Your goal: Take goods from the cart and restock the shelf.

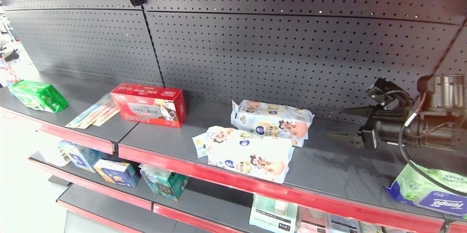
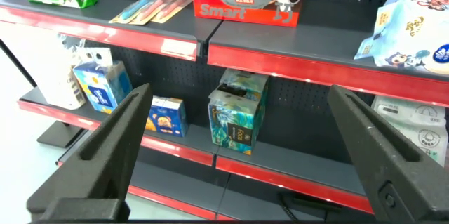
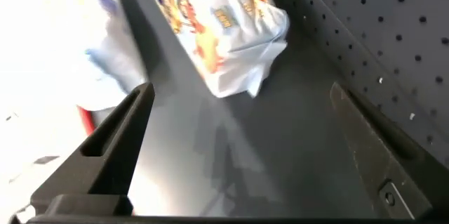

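Two white packs with cartoon prints lie on the dark shelf (image 1: 328,167): one at the back (image 1: 271,118) and one at the front edge (image 1: 248,152). My right gripper (image 1: 339,122) hovers over the shelf just right of them, open and empty, its fingers pointing at the back pack (image 3: 217,27). In its wrist view the right gripper (image 3: 238,94) has bare shelf between its fingers. My left gripper (image 2: 240,94) is open and empty, out in front of the lower shelves and facing a teal box (image 2: 238,112).
A red box (image 1: 149,104), toothbrush packs (image 1: 95,112) and a green pack (image 1: 38,96) lie further left on the shelf. A green and blue pack (image 1: 430,189) sits at the right front edge. The pegboard wall (image 1: 292,50) stands behind. Lower shelves hold several boxes (image 1: 116,172).
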Tool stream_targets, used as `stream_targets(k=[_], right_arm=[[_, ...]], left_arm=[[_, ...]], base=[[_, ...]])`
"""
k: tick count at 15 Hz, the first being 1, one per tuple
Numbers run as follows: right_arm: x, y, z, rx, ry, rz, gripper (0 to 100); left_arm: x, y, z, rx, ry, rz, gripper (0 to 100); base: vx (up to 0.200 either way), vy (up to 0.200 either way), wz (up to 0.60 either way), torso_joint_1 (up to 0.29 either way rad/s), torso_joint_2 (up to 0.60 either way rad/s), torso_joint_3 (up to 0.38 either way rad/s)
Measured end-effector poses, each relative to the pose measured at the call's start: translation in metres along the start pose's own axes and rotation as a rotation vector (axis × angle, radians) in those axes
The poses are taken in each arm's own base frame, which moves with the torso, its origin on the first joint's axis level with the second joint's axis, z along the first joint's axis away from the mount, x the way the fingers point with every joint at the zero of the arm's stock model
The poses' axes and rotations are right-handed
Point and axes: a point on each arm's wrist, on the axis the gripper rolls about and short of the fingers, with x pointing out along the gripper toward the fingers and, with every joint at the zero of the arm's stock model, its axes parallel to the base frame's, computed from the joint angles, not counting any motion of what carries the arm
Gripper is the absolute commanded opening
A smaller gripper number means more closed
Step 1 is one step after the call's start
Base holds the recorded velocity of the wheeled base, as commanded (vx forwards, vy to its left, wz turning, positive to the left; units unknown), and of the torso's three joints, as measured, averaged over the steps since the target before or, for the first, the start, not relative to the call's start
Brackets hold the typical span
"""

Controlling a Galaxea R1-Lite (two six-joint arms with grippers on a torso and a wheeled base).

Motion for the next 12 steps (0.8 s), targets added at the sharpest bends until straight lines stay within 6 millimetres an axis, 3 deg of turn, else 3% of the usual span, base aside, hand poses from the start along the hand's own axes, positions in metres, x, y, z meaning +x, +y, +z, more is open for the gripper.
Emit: stream_targets(k=[6,12], right_arm=[[-0.039,0.036,-0.01,0.036,-0.005,0.002,100],[-0.093,0.071,-0.004,0.034,-0.092,-0.122,100]], left_arm=[[0.0,0.0,0.0,0.0,0.0,0.0,100],[0.0,0.0,0.0,0.0,0.0,0.0,100]], base=[[0.0,0.0,0.0,0.0,0.0,0.0],[0.0,0.0,0.0,0.0,0.0,0.0]])
